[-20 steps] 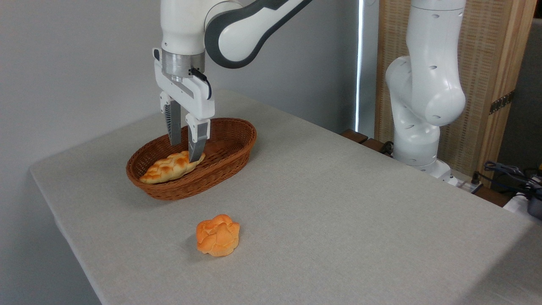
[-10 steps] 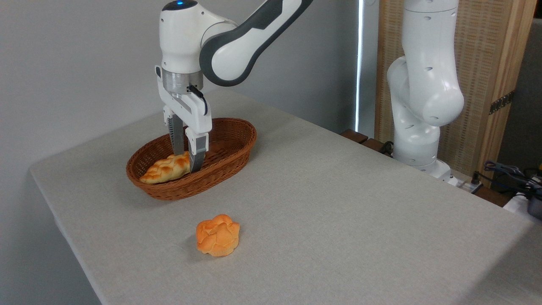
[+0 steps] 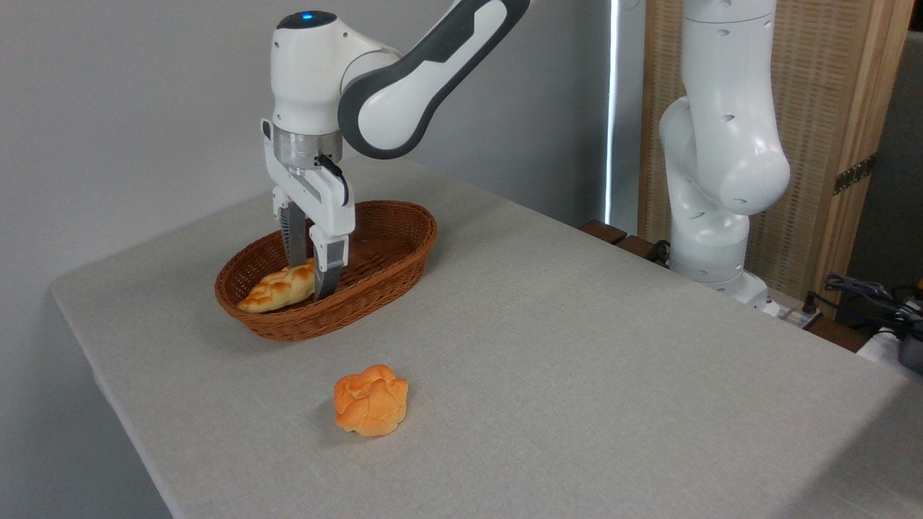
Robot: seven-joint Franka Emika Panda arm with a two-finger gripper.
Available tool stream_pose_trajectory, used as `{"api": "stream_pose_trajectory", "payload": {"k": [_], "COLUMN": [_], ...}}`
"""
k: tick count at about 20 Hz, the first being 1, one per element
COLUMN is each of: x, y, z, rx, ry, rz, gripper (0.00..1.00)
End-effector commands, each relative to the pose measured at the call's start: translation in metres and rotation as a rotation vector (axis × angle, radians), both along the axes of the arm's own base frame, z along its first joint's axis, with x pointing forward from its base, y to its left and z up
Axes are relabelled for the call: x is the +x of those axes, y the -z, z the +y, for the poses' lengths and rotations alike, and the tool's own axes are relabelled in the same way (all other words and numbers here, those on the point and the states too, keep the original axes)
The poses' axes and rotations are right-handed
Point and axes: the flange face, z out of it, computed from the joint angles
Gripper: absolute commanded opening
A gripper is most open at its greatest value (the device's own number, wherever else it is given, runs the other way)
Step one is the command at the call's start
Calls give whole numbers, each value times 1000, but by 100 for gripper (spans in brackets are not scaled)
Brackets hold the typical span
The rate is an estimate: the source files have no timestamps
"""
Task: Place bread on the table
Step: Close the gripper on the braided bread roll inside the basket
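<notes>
End effector (image 3: 306, 277), fingers apart, is straddling the bread (image 3: 277, 287) lying inside the basket (image 3: 375, 277); grasping, lifting and placing on the table (image 3: 577, 346) are remaining.

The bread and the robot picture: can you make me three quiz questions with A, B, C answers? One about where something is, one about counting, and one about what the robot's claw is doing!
1. Where is the long braided bread?
A. In the basket
B. On the bare table
C. On the floor

2. How many pieces of bread are there?
A. One
B. Two
C. Four

3. What is the gripper doing?
A. Pointing at the ceiling
B. Holding the round bun
C. Reaching down into the basket

Answers:
1. A, the loaf lies inside the wicker rim.
2. B, one loaf and one round bun.
3. C, its fingers straddle the loaf's right end.
</notes>
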Motion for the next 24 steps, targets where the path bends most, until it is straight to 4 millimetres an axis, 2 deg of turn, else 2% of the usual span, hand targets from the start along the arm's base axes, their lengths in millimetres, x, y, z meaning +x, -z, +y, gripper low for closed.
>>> {"api": "stream_pose_trajectory", "payload": {"k": [1, 2, 13, 17, 24], "x": [3, 3, 3, 4, 4], "y": [6, 6, 4, -1, -13], "z": [-2, -2, -2, -1, 3], "rx": [-11, -11, -15, -28, -37], "ry": [13, 13, 10, -6, -22], "rz": [-27, -25, -28, -29, -14], "gripper": [50, 47, 43, 35, 28]}}
